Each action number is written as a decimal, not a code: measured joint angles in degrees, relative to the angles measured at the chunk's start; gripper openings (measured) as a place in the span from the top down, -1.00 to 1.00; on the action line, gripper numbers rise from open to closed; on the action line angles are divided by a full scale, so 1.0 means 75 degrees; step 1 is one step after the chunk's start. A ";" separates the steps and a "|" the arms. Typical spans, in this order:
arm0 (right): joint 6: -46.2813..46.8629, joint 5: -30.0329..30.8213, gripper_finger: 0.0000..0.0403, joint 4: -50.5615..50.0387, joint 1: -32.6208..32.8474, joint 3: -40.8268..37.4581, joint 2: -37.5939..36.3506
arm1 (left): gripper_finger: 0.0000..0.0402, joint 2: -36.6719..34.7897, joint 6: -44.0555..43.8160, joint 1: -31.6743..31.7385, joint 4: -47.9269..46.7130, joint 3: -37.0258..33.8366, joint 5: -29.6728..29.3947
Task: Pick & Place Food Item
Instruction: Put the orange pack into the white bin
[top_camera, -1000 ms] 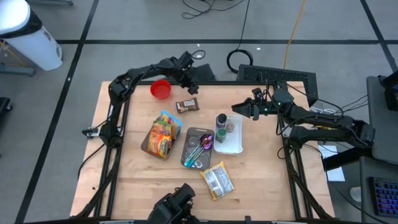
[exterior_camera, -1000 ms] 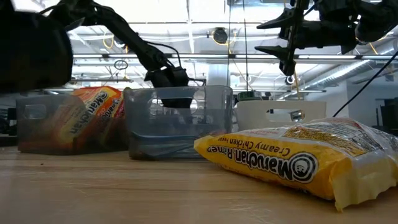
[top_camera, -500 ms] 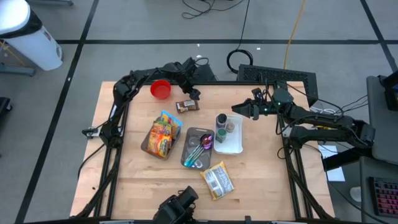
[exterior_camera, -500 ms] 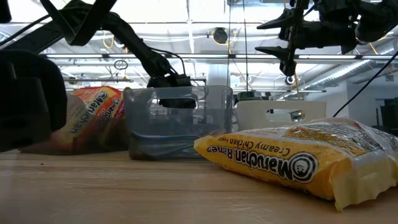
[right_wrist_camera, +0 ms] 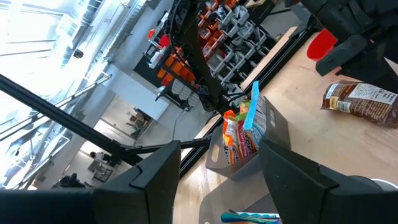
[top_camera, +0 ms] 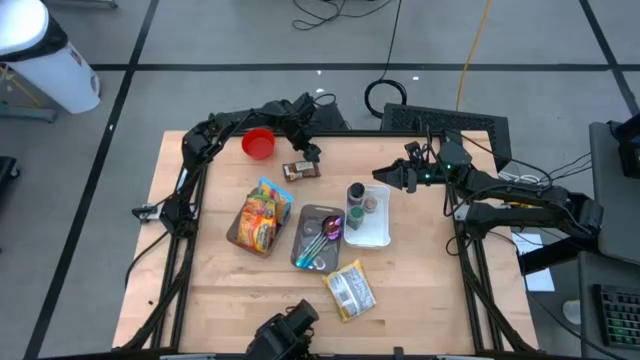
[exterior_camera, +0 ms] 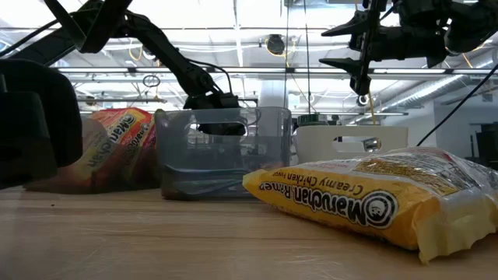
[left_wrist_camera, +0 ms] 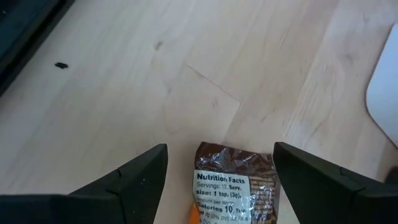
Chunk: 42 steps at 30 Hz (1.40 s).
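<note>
Hovering with its fingers spread wide, the left tool (top_camera: 311, 150) hung just above the brown snack packet (top_camera: 302, 170), which lay flat on the worktop (top_camera: 200, 290) near the far edge, straddled in the wrist view (left_wrist_camera: 235, 183). A descent off-centre could make one finger land on the crinkly wrapper and skid it aside. The red bowl (top_camera: 258, 143) sat close by; the noodle bin (top_camera: 260, 218) lay nearer the front. The right tool (top_camera: 383, 177), partly spread and empty, waited over the white tray (top_camera: 384, 232).
</note>
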 joint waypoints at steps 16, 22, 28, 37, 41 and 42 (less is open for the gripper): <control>-0.0026 0.0017 -0.04 0.0000 0.0000 0.0000 0.0000 | -0.13 -0.0003 0.0173 -0.0161 0.0069 0.0000 -0.0025; -0.0029 0.0020 -0.04 0.0000 0.0000 0.0000 0.0000 | -0.09 0.0021 0.0360 -0.0260 -0.0135 0.0000 -0.0761; -0.0058 0.0023 -0.04 0.0000 0.0003 0.0000 0.0000 | -0.09 0.0061 0.0422 -0.0300 -0.0273 -0.0003 -0.1035; -0.0058 0.0023 -0.04 -0.0003 0.0003 0.0000 0.0000 | 0.16 0.0061 0.0376 -0.0310 -0.0284 -0.0003 -0.1380; -0.0056 0.0023 -0.04 0.0000 0.0003 0.0000 0.0000 | 0.38 0.0090 0.0391 -0.0344 -0.0251 0.0000 -0.1493; -0.0058 0.0023 -0.04 0.0000 0.0003 0.0000 0.0000 | 0.43 0.0093 0.0393 -0.0350 -0.0245 -0.0003 -0.1506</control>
